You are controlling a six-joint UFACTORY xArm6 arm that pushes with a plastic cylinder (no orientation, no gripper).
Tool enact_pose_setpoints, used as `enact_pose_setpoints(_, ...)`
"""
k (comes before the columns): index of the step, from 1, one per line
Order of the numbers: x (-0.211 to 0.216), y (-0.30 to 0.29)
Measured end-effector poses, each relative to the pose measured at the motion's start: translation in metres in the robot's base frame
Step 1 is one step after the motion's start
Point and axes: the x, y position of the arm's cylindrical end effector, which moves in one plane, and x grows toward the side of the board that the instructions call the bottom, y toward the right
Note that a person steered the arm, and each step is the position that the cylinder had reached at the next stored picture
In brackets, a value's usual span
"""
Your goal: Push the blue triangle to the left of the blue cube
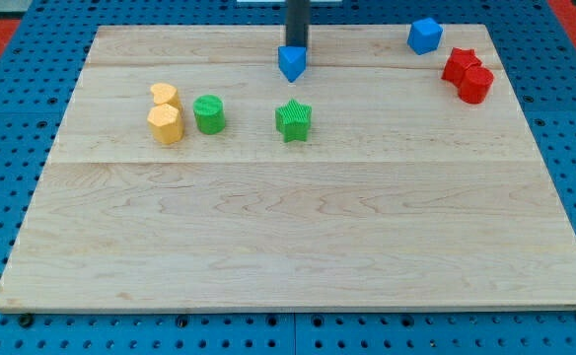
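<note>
Straight dark rod, coming down from the view's top edge a little right of centre, standing upright with no visible tilt. Only the lower stretch visible; everything above cut off by the frame. My tip set low near the far edge of the tabletop, its very end hard to separate from what lies just below it.

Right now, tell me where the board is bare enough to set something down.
The whole lower half, below the green star and yellow blocks, is bare. So is the strip between the blue triangle, where my tip sits, and the blue cube. It is crowded around the red blocks and the green cylinder.
</note>
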Motion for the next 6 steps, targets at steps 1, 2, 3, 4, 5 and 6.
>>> enact_pose_setpoints(1,0.006,-0.084)
enact_pose_setpoints(2,0.062,-0.018)
enact_pose_setpoints(3,0.029,0.03)
enact_pose_setpoints(4,0.015,0.022)
enact_pose_setpoints(5,0.013,0.019)
enact_pose_setpoints(6,0.009,0.05)
